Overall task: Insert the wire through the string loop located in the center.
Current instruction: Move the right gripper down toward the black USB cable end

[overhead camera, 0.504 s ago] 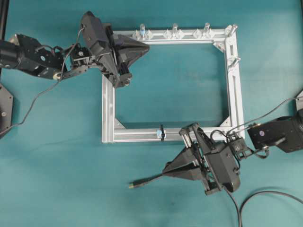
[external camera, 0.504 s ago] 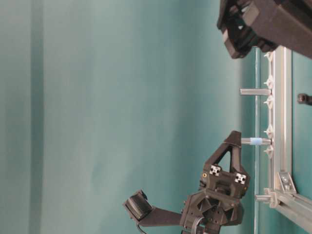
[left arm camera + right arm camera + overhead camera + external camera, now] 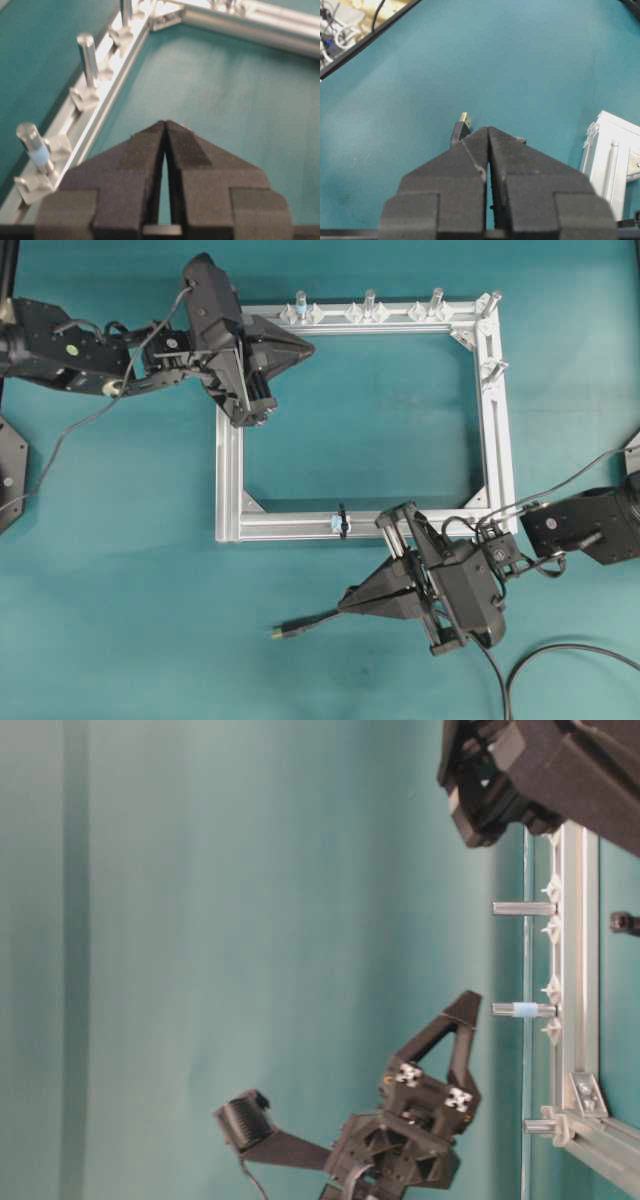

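The wire lies on the teal table, its olive plug tip [image 3: 283, 631] to the left of my right gripper [image 3: 341, 603]. It runs in under that gripper's fingers, not out from between the tips. In the right wrist view the plug [image 3: 462, 128] peeks out just left of the right gripper [image 3: 488, 129], whose tips touch. The string loop [image 3: 342, 521] is tied round the near bar of the silver frame [image 3: 229, 470], a little above the right gripper. My left gripper [image 3: 312, 343] hovers over the frame's far left corner, shut and empty [image 3: 165, 122].
Several upright pegs [image 3: 368, 302] stand along the frame's far bar, and another peg [image 3: 494, 368] on its right bar. More black cable [image 3: 560, 648] curls on the table at the bottom right. Seen from table level, the left gripper [image 3: 466, 1002] hangs well above the surface.
The left arm has turned its gripper slightly, almost on the spot. The right gripper and the plug have stayed where they were.
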Controlling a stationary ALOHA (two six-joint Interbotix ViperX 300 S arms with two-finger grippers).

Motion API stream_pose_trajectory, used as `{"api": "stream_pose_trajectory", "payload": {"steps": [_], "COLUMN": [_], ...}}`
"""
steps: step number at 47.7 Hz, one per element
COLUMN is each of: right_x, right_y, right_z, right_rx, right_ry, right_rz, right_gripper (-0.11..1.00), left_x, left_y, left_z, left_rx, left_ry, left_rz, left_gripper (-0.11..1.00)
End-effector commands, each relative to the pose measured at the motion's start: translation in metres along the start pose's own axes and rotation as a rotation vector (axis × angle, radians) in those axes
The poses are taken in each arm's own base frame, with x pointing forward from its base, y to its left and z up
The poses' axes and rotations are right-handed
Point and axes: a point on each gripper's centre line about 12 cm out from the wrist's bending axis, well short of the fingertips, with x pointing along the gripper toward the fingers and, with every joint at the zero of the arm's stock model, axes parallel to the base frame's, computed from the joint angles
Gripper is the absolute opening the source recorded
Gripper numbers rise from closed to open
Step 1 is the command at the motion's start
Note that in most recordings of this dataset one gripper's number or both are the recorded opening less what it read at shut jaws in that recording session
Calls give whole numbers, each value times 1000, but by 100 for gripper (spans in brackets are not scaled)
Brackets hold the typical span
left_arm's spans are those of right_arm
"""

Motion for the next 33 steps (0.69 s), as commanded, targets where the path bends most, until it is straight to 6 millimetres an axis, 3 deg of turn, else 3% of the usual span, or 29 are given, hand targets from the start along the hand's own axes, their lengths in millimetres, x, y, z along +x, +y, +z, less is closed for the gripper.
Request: {"api": "stream_pose_trajectory", "payload": {"steps": [1,30,33], "right_x": [1,8,9], "right_y": [0,6,5], "right_z": [18,17,18], "right_rx": [-4,-11,-7], "right_ry": [-37,35,33], "right_rz": [1,14,12], "right_gripper": [0,0,6], "left_x": [-5,-8,-8], "left_y": [-1,-9,-10], "left_z": [19,11,11], "left_rx": [0,4,5], "left_ry": [-52,-2,-2], "left_rz": [-4,-24,-26], "left_gripper": [0,0,0]}}
